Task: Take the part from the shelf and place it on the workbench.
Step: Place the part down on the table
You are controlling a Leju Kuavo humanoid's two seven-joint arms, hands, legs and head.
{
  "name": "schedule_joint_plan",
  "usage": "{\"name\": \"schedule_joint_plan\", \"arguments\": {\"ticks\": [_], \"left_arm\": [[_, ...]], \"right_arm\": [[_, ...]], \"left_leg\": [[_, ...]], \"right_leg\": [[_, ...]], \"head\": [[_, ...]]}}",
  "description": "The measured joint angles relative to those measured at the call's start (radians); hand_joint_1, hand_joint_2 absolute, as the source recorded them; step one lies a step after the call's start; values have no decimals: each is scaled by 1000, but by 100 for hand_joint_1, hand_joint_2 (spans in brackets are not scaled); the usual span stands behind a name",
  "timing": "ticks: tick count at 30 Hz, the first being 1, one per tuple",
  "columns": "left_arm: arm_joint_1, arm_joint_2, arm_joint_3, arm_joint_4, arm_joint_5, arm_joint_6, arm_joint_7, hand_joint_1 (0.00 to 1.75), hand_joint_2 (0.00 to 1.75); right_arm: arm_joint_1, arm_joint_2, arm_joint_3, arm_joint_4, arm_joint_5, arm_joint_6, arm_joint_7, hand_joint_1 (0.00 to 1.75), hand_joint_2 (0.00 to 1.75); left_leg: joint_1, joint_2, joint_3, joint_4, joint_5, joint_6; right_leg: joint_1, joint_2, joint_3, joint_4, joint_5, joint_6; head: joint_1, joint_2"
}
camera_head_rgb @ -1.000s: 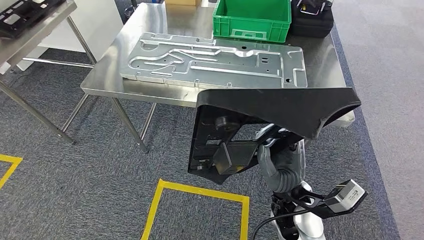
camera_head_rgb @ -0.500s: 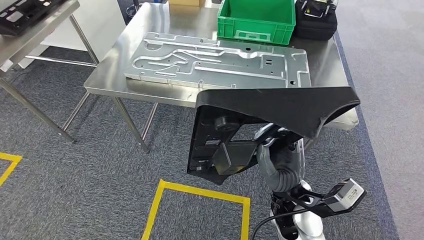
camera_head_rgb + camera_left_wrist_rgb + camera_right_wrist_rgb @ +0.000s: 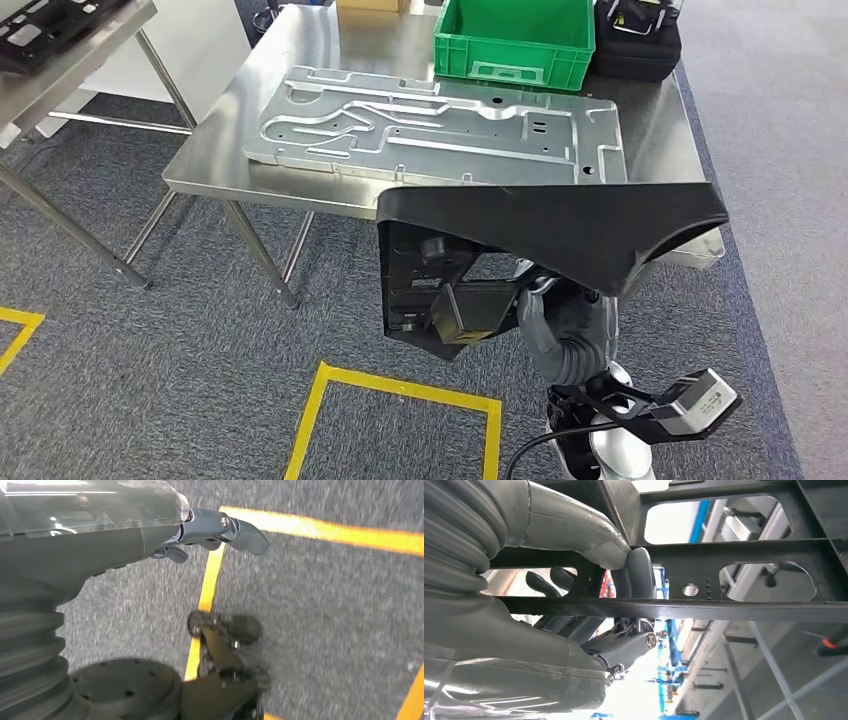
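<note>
- Right hand (image 3: 548,318) at 5 o'clock in head view, fingers and thumb clamped on a bar of the black part (image 3: 560,225); the right wrist view shows the thumb (image 3: 574,527) pressing over the bar.
- Black part held in the air in front of the workbench (image 3: 215,150), overlapping its near edge at 4 o'clock; not resting on it.
- Left hand (image 3: 210,530) hangs over grey carpet with yellow tape lines (image 3: 205,590); fingers loosely curled, holding nothing, slightly apart.
- On workbench: large stamped metal plate (image 3: 440,125) at center, green bin (image 3: 510,40) at 12 o'clock, black case (image 3: 640,40) at 1 o'clock beside bin.
- Second table with black part on it (image 3: 40,30) at 10 o'clock.
</note>
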Motion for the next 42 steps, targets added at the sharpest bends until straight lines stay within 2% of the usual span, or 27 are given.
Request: {"name": "schedule_joint_plan", "arguments": {"ticks": [2, 5, 6, 7, 8, 10, 11, 12, 14, 16, 18, 20, 21, 22, 23, 25, 27, 29, 32, 33, 35, 36, 37, 38, 39, 40, 42], "left_arm": [[0, 0, 0, 0, 1, 0, 1, 0, 175], [1, -2, 0, 0, 2, 0, 4, 0, 175], [3, -3, 0, 0, 3, 0, 4, 0, 175], [4, -3, 0, 0, 3, 1, 5, 0, 175], [4, -3, 0, 0, 4, 1, 6, 0, 175], [4, -3, 0, 0, 5, 2, 6, 0, 175], [4, -3, 0, 0, 5, 3, 6, 0, 175], [3, -3, 0, 0, 5, 3, 6, 0, 175], [2, -4, 0, 0, 5, 3, 6, 0, 175], [3, -7, 0, 0, 5, 3, 5, 0, 175], [3, -9, 0, 0, 4, 2, 3, 0, 175], [2, -9, 0, 0, 3, 0, 1, 0, 175], [2, -9, 0, 0, 2, -1, 1, 0, 175], [3, -9, 0, 0, 2, -2, 0, 0, 175], [3, -9, 0, 0, 1, -3, 0, 0, 175], [3, -10, 0, 0, 1, -5, 0, 0, 175], [2, -10, 0, 0, 1, -6, 0, 0, 175], [1, -10, 1, 0, 4, -6, -1, 0, 175], [1, -9, 2, 0, 10, -7, -2, 0, 175], [1, -9, 2, 0, 10, -7, -2, 0, 175], [2, -9, 3, 0, 11, -6, -3, 0, 175], [3, -9, 4, 0, 11, -6, -3, 0, 175], [4, -9, 5, 0, 11, -6, -3, 0, 175], [5, -9, 5, 0, 11, -6, -3, 0, 175], [5, -9, 6, 0, 12, -6, -3, 0, 175], [5, -9, 7, 0, 12, -6, -3, 0, 175], [5, -9, 8, 0, 12, -5, -4, 0, 175]], "right_arm": [[-10, -1, 0, -23, 7, 3, -8, 175, 175], [-22, -3, 0, -48, 14, 6, -17, 175, 175], [-23, -4, 0, -51, 15, 6, -17, 175, 175], [-23, -6, 0, -55, 17, 6, -17, 175, 175], [-24, -7, 1, -58, 18, 6, -17, 175, 175], [-30, -10, 2, -64, 19, 6, -17, 175, 175], [-33, -11, 3, -66, 19, 6, -17, 175, 175], [-36, -12, 3, -68, 19, 6, -17, 175, 175], [-41, -14, 4, -70, 20, 6, -17, 175, 175], [-46, -15, 6, -75, 21, 3, -15, 175, 175], [-54, -16, 6, -82, 24, -1, -11, 175, 175], [-58, -17, 7, -85, 27, -7, -7, 175, 175], [-59, -17, 7, -85, 29, -10, -5, 175, 175], [-59, -18, 7, -85, 30, -12, -2, 175, 175], [-59, -18, 7, -85, 30, -13, 0, 175, 175], [-60, -19, 7, -87, 30, -14, 3, 175, 175], [-62, -19, 9, -91, 30, -14, 4, 175, 175], [-63, -19, 13, -93, 31, -14, 4, 175, 175], [-64, -20, 19, -93, 31, -13, 4, 175, 175], [-65, -20, 22, -93, 31, -12, 4, 175, 175], [-66, -20, 25, -93, 31, -12, 4, 175, 175], [-66, -20, 26, -92, 31, -12, 4, 175, 175], [-65, -21, 27, -91, 31, -12, 4, 175, 175], [-65, -21, 28, -91, 31, -12, 3, 175, 175], [-65, -22, 28, -91, 31, -12, 3, 175, 175], [-65, -22, 29, -91, 31, -12, 3, 175, 175], [-66, -23, 30, -91, 31, -12, 2, 175, 175]], "left_leg": [[2, 2, -18, 47, -27, -12], [8, 4, -120, 236, -99, -26], [10, 5, -149, 279, -103, -28], [10, 5, -160, 284, -87, -30], [11, 5, -151, 249, -52, -29], [11, 7, -100, 118, 29, -23], [9, 8, -77, 63, 50, -18], [6, 8, -64, 30, 59, -12], [2, 6, -61, 15, 55, -2], [6, 5, -55, 7, 57, 10], [9, 5, -48, -2, 59, 22], [6, 5, -46, -2, 55, 30], [5, 4, -45, -1, 53, 32], [4, 4, -43, 0, 51, 33], [4, 3, -40, 2, 48, 32], [3, 0, -32, 4, 41, 28], [-1, -1, -27, 7, 34, 20], [-3, -1, -26, 6, 31, 11], [-1, 1, -33, 30, 10, -6], [1, 2, -50, 69, -12, -12], [5, 4, -110, 195, -71, -20], [8, 4, -142, 253, -90, -24], [10, 4, -163, 286, -93, -26], [11, 4, -165, 280, -75, -28], [12, 5, -148, 235, -40, -28], [14, 5, -117, 163, 1, -27], [11, 6, -62, 45, 47, -21]], "right_leg": [[-4, -1, 10, -7, -3, -10], [-4, -5, 23, -8, -13, -20], [-4, -4, 27, -8, -16, -20], [-4, -4, 33, -8, -20, -20], [-4, -4, 39, -8, -25, -18], [-4, -3, 54, -8, -34, -13], [-3, -3, 57, -6, -38, -8], [-2, -3, 58, -6, -40, -3], [1, -3, 56, -7, -42, 7], [0, -4, 54, 2, -52, 16], [-2, -3, 20, 76, -94, 23], [-3, -3, -53, 212, -150, 27], [-3, -3, -83, 262, -161, 28], [-3, -3, -99, 279, -153, 28], [-3, -3, -92, 254, -124, 27], [-2, -3, -36, 124, -46, 20], [1, -2, 10, 21, -10, 12], [5, 0, 18, 1, -12, 6], [-3, -1, 27, -11, -10, -8], [-5, -2, 32, -15, -10, -13], [-5, -5, 37, -15, -14, -20], [-4, -5, 38, -14, -16, -21], [-4, -5, 39, -13, -17, -21], [-4, -4, 41, -13, -20, -20], [-5, -3, 45, -11, -23, -18], [-5, -3, 49, -10, -28, -15], [-3, -3, 55, -6, -35, -6]], "head": [[-2, 0], [-3, 0], [-4, 0], [-4, 0], [-4, 0], [-3, 0], [-3, 0], [-3, 0], [-3, 0], [-2, 0], [0, 0], [2, 0], [2, 0], [2, 0], [2, 0], [2, 0], [1, 0], [1, 0], [0, 0], [0, 0], [0, 0], [0, 0], [0, 0], [0, 0], [0, 0], [0, 0], [0, 0]]}}
